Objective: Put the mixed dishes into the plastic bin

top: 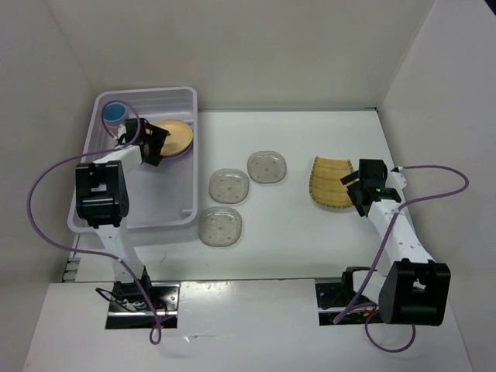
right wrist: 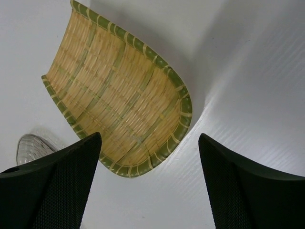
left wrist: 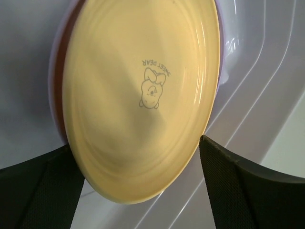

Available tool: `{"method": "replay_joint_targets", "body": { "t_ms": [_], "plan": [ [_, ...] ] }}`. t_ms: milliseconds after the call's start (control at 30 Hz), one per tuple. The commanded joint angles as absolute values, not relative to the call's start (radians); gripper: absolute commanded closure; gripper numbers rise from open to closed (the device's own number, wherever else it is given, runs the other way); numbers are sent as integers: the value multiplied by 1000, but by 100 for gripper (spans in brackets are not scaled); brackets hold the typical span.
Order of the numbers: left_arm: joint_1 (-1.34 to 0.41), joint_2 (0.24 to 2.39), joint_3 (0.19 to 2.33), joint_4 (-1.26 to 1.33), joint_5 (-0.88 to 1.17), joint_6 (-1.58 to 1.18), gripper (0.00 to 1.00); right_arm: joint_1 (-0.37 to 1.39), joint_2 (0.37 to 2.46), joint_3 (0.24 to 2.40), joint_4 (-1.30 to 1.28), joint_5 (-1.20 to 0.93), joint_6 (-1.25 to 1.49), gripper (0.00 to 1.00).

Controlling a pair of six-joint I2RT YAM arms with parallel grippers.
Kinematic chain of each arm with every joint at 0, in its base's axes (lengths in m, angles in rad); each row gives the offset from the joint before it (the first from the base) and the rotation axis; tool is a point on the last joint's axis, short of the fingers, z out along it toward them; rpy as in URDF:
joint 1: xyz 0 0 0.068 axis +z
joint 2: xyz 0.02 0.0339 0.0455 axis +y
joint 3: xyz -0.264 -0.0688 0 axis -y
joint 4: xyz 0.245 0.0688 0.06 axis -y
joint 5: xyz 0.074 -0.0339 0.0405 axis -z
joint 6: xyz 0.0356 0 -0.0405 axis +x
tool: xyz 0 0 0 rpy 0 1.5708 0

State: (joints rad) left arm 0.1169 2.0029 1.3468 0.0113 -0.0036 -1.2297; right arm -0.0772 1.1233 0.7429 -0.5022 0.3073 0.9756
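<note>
Translucent plastic bin with blue cup and orange-yellow plate inside; left fingers and right fingers released.

- Lavender bowl: thin rim sliver only, rest behind round orange-yellow plate
- Clear speckled saucer, right wrist view: partly behind a finger of the right gripper
- Plastic bin, top view: near-left wall under left arm

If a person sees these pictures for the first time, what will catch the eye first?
The round orange-yellow plate, lying on other dishes inside the plastic bin at far left, just ahead of the open left tool. Then the yellow woven-textured plate on the right, beside the open right tool, and three clear saucers on the table between.
</note>
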Motion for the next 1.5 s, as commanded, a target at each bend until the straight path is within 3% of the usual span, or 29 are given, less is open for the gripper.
{"method": "replay_joint_targets", "body": {
  "t_ms": [0,200,367,667,800,1033,1200,1333,1467],
  "plan": [
    [120,1925,1335,-69,49,-1184,2,-95,1140,727,-477,305,976,12],
    [146,1806,1335,-181,95,-1074,0,-95,1172,699,-477,261,976,11],
    [212,1738,1335,-279,509,-964,0,-95,1192,699,-459,261,957,11],
    [201,1445,1249,-442,429,-623,0,-95,1245,666,-405,219,966,10],
    [201,1391,1249,-428,508,-575,0,-95,1288,655,-371,187,976,14],
    [170,1382,1313,-325,776,-552,0,-95,1364,655,-308,209,957,31],
    [134,1411,1339,-266,922,-539,0,-95,1419,664,-273,209,957,56],
    [8,1483,1414,-322,1008,-393,0,-95,1469,683,-252,189,945,59],
    [-129,1584,1463,-323,968,-377,0,-83,1493,715,-252,186,934,53]
  ]
}}
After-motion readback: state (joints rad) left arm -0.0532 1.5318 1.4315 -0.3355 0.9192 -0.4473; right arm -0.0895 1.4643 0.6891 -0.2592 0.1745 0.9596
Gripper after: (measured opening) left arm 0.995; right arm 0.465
